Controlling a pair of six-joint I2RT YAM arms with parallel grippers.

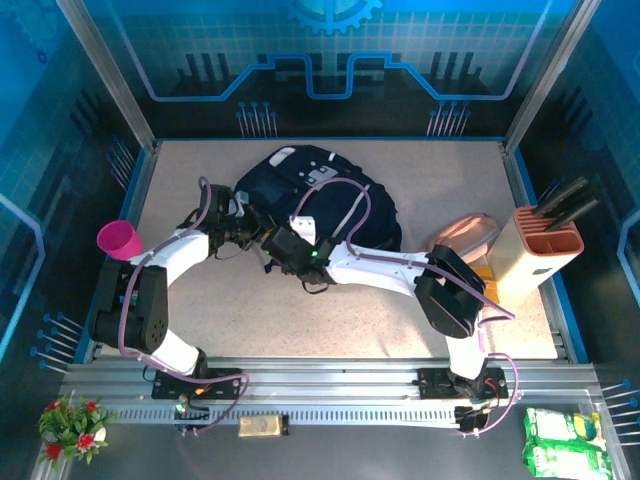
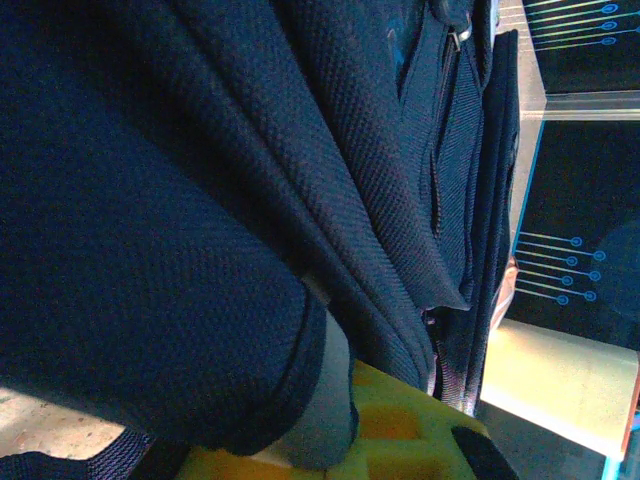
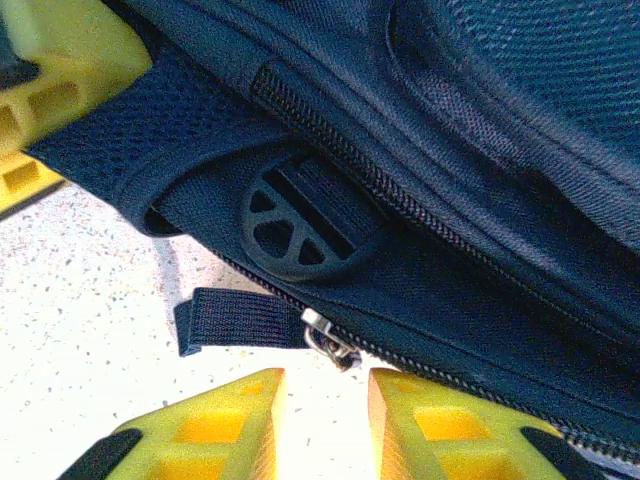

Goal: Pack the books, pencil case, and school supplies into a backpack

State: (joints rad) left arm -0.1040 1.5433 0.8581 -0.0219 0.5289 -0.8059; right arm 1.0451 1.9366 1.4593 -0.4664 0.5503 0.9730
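You are looking at one backpack [image 1: 320, 190], lying at the far middle of the table [image 1: 330, 320]. Your left claw [image 1: 248, 228] is clenching a fold at its left end. Your right claw [image 3: 325, 385] is hovering released, its fingers apart just below the zip pull [image 3: 330, 340]. One pencil case [image 1: 465, 235] is lying to the right, beside one block [image 1: 545, 255], and one cup [image 1: 120, 240] is sitting at the left edge. The near half is lying bare.
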